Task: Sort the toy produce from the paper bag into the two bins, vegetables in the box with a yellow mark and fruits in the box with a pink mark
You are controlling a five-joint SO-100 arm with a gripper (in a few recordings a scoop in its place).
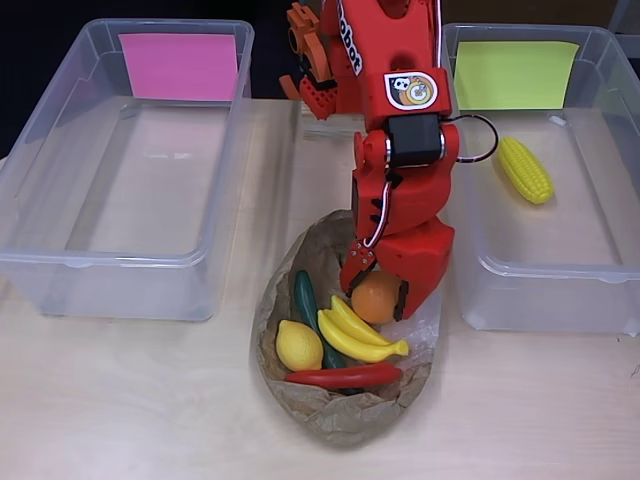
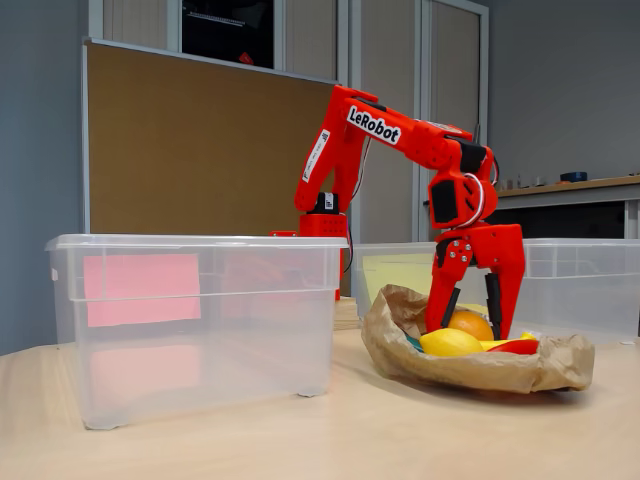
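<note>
Gripper (image 1: 377,297) down in the paper bag (image 1: 340,415), fingers either side of the orange (image 1: 376,295).

Your jaws flank the orange and look to touch it; whether they truly clench it, you cannot tell. The bag sits near the table's middle, between the two bins. In it with the orange: bananas (image 1: 357,335), a lemon (image 1: 298,345), a red chili (image 1: 345,376), a dark green vegetable (image 1: 307,300). The corn (image 1: 525,168) lies in the yellow-marked bin (image 1: 520,300), toward its back. The pink-marked bin (image 1: 100,285) stands at the table's left.
</note>
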